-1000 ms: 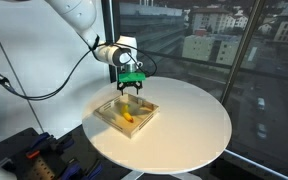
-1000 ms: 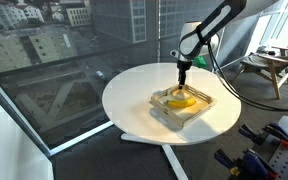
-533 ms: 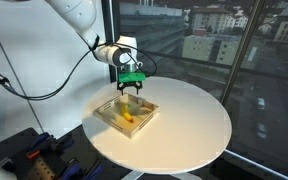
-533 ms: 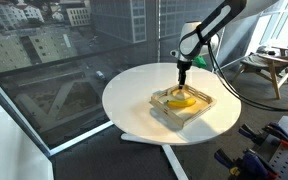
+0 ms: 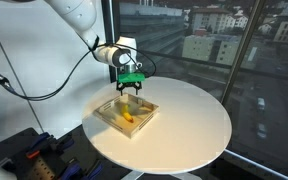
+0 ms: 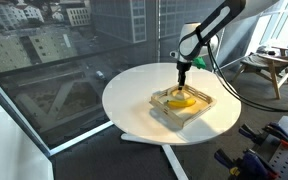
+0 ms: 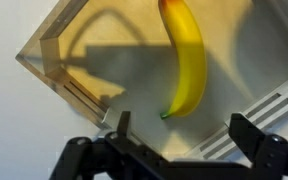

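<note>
The gripper [image 7: 181, 128] hangs over the wooden tray [image 7: 56, 42], jaws spread wide and holding nothing. You can see it clearly in the wrist view: the two dark fingers [image 7: 122, 126] stand well apart, with open air between them. Right below sits the banana [image 7: 187, 55], lying flat on the tray floor, its dark tip just under the gap between the fingers and its yellow body curving away ahead of the gripper. No contact there, the fingers are clear of the fruit.

In an exterior view the gripper [image 5: 131, 90] points straight down above the tray [image 5: 134, 133], with the banana [image 5: 127, 116] just beneath it. From another angle, the gripper [image 6: 182, 82] is poised close above the banana [image 6: 181, 101], inside the tray's [image 6: 174, 119] outline. The tray itself rests on the round white table [image 6: 129, 100] under the arm.
</note>
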